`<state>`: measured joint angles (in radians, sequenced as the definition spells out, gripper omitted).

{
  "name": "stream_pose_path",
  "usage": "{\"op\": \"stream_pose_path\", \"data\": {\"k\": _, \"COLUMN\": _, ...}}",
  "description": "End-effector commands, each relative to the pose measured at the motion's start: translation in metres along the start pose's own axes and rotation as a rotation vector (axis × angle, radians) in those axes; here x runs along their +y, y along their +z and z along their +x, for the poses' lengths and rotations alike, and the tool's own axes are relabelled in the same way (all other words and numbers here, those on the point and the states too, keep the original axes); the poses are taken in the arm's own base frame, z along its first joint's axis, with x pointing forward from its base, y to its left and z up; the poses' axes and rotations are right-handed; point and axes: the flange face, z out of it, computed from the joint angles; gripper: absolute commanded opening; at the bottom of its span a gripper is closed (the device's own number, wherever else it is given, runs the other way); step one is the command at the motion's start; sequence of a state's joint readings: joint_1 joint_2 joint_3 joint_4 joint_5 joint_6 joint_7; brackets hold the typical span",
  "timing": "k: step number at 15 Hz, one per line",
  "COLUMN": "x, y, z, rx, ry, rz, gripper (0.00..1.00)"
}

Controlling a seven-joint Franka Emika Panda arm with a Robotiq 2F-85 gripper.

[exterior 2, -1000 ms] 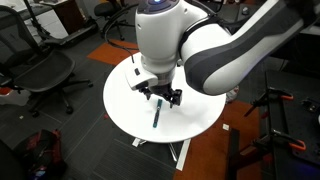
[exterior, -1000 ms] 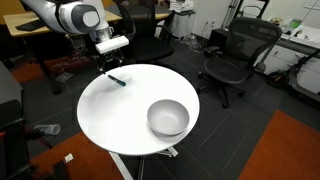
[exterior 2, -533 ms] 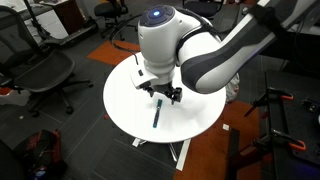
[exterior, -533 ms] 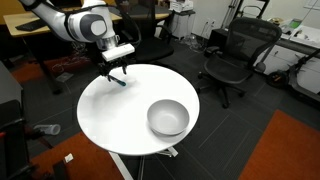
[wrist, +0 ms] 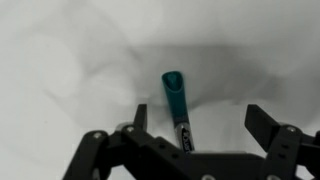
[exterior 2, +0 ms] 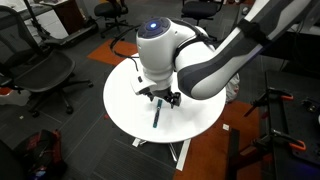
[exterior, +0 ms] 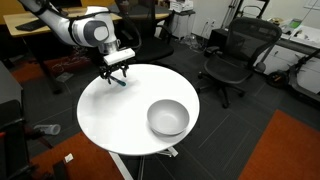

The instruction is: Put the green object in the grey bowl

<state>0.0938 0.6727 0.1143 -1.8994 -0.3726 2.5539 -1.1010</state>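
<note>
The green object (wrist: pixel 176 104), a short teal marker-like stick, lies flat on the round white table (exterior: pixel 110 120). It also shows in both exterior views (exterior: pixel 117 80) (exterior 2: pixel 157 115). My gripper (wrist: pixel 200 122) hangs open just above it, a finger on each side, not touching it. In both exterior views my gripper (exterior: pixel 116 72) (exterior 2: pixel 158 99) sits low over the stick near the table's edge. The grey bowl (exterior: pixel 168 118) stands empty on the table's opposite side, well away from the gripper. It is hidden behind the arm in an exterior view.
Black office chairs (exterior: pixel 232 55) (exterior 2: pixel 45 75) stand around the table. Desks with clutter line the back of the room (exterior: pixel 300 40). The floor has grey and orange carpet (exterior: pixel 290 150).
My gripper has come down from above the table's edge to just over the green object. The stick and the bowl have not moved.
</note>
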Motion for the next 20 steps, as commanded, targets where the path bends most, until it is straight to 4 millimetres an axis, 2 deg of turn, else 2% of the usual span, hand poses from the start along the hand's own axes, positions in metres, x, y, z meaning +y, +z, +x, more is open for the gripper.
{"op": "stream_pose_path", "data": {"k": 1, "x": 0.007, "y": 0.003, "z": 0.004, "rx": 0.012, "ry": 0.0, "rz": 0.004, "gripper": 1.0}}
{"op": "stream_pose_path", "data": {"k": 2, "x": 0.007, "y": 0.004, "z": 0.005, "rx": 0.013, "ry": 0.0, "rz": 0.006, "gripper": 0.94}}
{"op": "stream_pose_path", "data": {"k": 3, "x": 0.007, "y": 0.005, "z": 0.006, "rx": 0.015, "ry": 0.0, "rz": 0.007, "gripper": 0.74}}
{"op": "stream_pose_path", "data": {"k": 5, "x": 0.008, "y": 0.006, "z": 0.007, "rx": 0.018, "ry": 0.002, "rz": 0.01, "gripper": 0.68}}
{"op": "stream_pose_path", "data": {"k": 13, "x": 0.011, "y": 0.009, "z": 0.013, "rx": 0.03, "ry": 0.01, "rz": 0.014, "gripper": 0.07}}
{"op": "stream_pose_path", "data": {"k": 14, "x": 0.011, "y": 0.009, "z": 0.014, "rx": 0.03, "ry": 0.01, "rz": 0.014, "gripper": 0.01}}
{"op": "stream_pose_path", "data": {"k": 15, "x": 0.012, "y": 0.009, "z": 0.015, "rx": 0.032, "ry": 0.013, "rz": 0.013, "gripper": 0.0}}
{"op": "stream_pose_path", "data": {"k": 17, "x": 0.013, "y": 0.004, "z": 0.013, "rx": 0.034, "ry": 0.027, "rz": 0.007, "gripper": 0.05}}
{"op": "stream_pose_path", "data": {"k": 20, "x": 0.015, "y": -0.011, "z": 0.0, "rx": 0.04, "ry": 0.088, "rz": -0.023, "gripper": 0.05}}
